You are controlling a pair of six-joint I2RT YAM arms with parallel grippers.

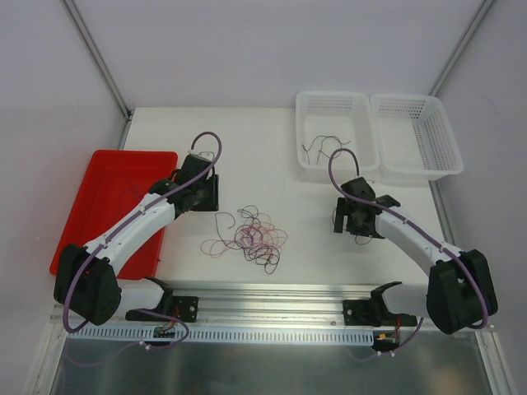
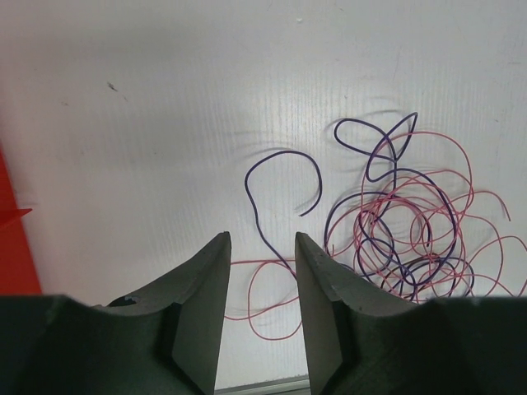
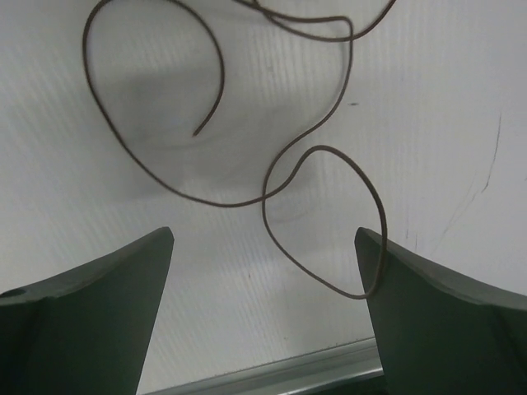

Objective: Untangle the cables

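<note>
1. Step in hand, as I judge it: pulling single strands out of the tangle. The bunch of cables (image 1: 257,236) lies mid-surface (image 1: 247,148) between the arms, with purple and pink loops interlaced.
2. State of left pincer (image 2: 261,240): narrow gap, nothing clamped. It hovers over a purple strand (image 2: 249,177) trailing off the bunch's edge.
3. State of right pincer (image 3: 263,234): wide, empty. One brown cable (image 3: 322,148) lies loose on the surface beneath it.
4. Next move, my estimate: nip the loose brown cable with the right pincer and lift it.
</note>
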